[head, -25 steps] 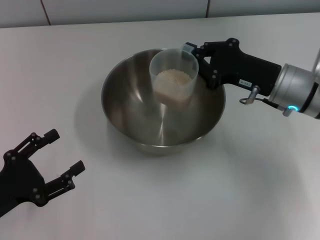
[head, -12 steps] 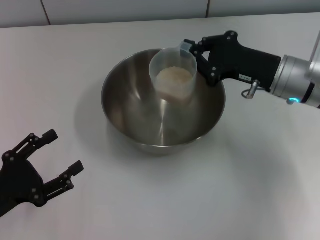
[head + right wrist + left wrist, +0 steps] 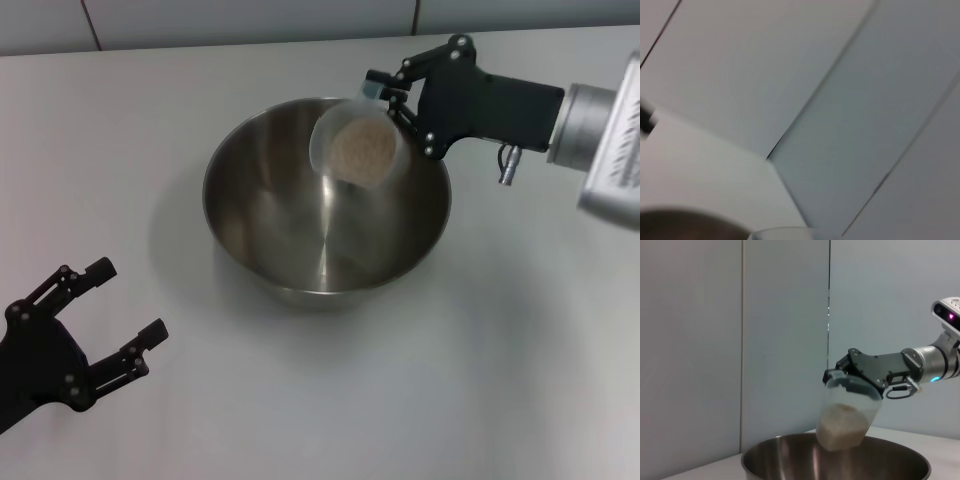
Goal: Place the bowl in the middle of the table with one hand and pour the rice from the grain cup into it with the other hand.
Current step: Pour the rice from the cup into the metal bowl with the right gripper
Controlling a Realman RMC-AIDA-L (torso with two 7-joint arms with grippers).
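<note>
1. Large round stainless-steel mixing bowl (image 3: 327,203): centre of the head view, standing on the plain white matte tabletop (image 3: 500,380). Its interior looks bare of grain.
2. Small transparent plastic grain cup (image 3: 357,148): upper centre, above the bowl's far-right rim. A second ago it stood upright over the bowl; now it is only slightly tilted, mouth still facing mostly up. Judged: the tilt for the pour has begun.
3. Off-white rice (image 3: 362,150): still in the bottom of the cup, none seen falling yet.
4. Right tool (image 3: 388,92): upper right, pinching the cup by its handle side; its wrist has rolled since the earlier views.
5. Left tool (image 3: 108,316): lower left, fingers spread, holding nothing, parked well apart from the bowl and unmoved.
6. Hard to make out: the cup's thin handle is hidden behind the black fingers. The left wrist view cuts the bowl off at its bottom edge. The right wrist view shows only a sliver of cup rim (image 3: 790,233).
</note>
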